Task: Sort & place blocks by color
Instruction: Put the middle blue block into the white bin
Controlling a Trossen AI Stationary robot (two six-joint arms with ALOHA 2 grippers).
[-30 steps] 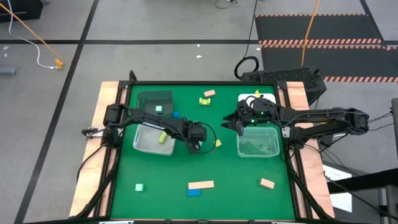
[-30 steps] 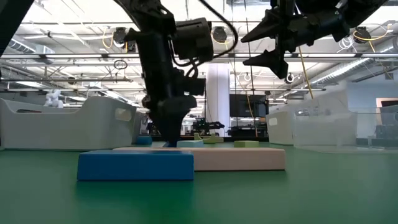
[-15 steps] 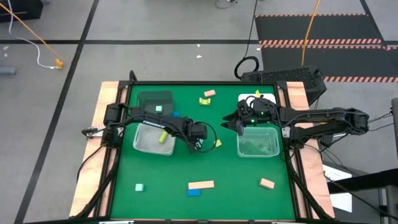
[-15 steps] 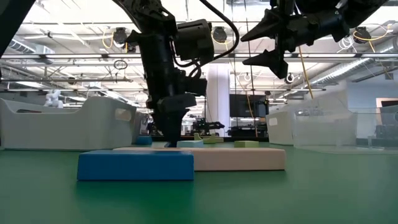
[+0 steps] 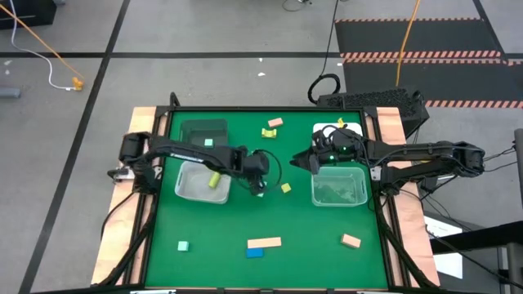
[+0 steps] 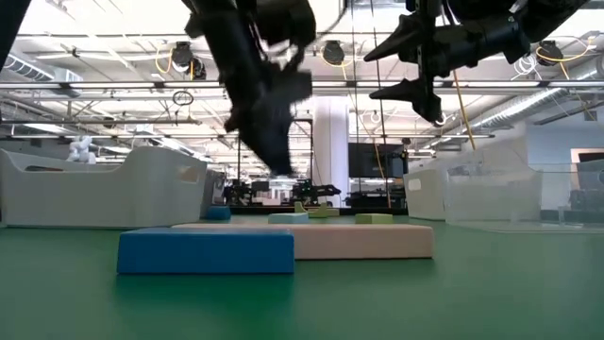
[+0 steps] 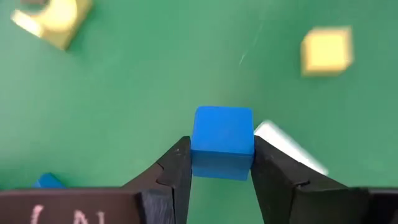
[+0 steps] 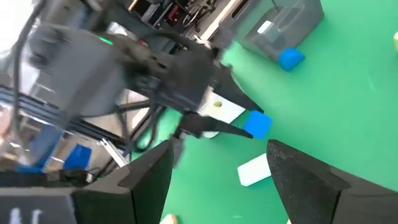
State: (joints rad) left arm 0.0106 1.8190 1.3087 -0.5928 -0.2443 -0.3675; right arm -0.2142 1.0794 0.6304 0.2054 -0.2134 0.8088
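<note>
Gripping a small blue cube [image 7: 222,142] between its two dark fingers, the left gripper [image 5: 260,186] hangs above the green counter [image 5: 302,233] near its middle, lifted clear of the surface; the left wrist view shows the cube pinched at the fingertips, with the jaws clenched on its sides. Just to the left of those jaws sits a white bin [image 5: 203,182] holding a yellow-green bar [image 5: 214,179], and beyond it, farther from the counter's front edge, a dark grey bin [image 5: 204,133] with a mint green cube [image 5: 209,144] inside and another blue block [image 5: 232,150] just beside it. Well to the front-left of the jaws a second mint green cube [image 5: 184,245] lies alone. In front of the jaws, near the counter's front edge, a tan-orange bar [image 5: 264,242] lies touching a blue bar [image 5: 255,253]. Just to the right of the left jaws rests a small yellow cube [image 5: 286,188]. Farther back, a yellow block [image 5: 269,132] and a tan-orange block [image 5: 275,122] lie close together. The right gripper [image 5: 304,162] hovers off the counter, its jaws spread and holding nothing, at the left edge of the clear bin [image 5: 338,187]; behind it stands a second white bin [image 5: 320,131]. In front of those jaws, toward the front-right corner, lies a lone tan-orange block [image 5: 351,240].
</note>
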